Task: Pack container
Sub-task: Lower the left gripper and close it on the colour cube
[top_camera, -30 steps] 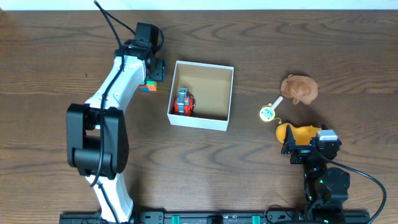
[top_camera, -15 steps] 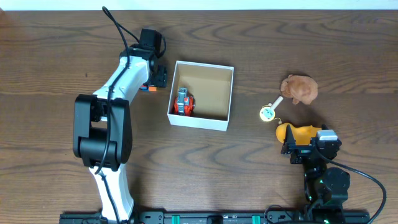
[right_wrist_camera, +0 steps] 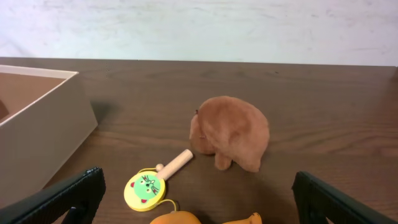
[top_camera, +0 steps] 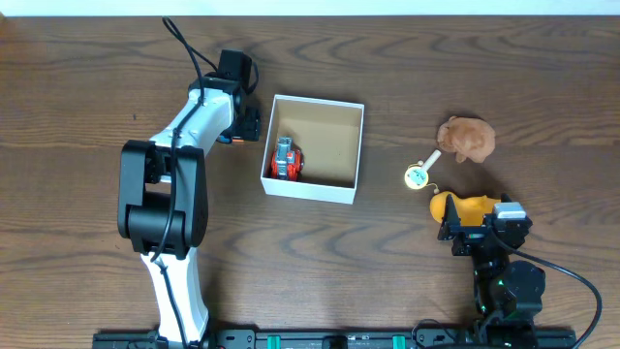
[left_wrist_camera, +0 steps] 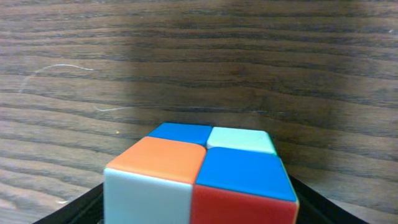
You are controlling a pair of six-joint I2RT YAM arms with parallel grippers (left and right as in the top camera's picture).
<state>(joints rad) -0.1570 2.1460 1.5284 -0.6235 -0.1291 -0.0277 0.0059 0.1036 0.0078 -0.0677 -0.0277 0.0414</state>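
Grasping step: left pincer (top_camera: 240,126) straddles the cube (left_wrist_camera: 199,174), closure unclear; right pincer (right_wrist_camera: 200,202) hangs wide. Next calls for lifting it into the container (top_camera: 308,189).

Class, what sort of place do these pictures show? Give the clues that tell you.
Likely a robot lab bench: a left arm and a right arm mounted at a wooden table, with small toys such as a brown plush near a white container.

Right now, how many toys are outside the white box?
4: puzzle cube at the left gripper; right of the box, a brown plush, a round rattle, a partly hidden yellow toy.
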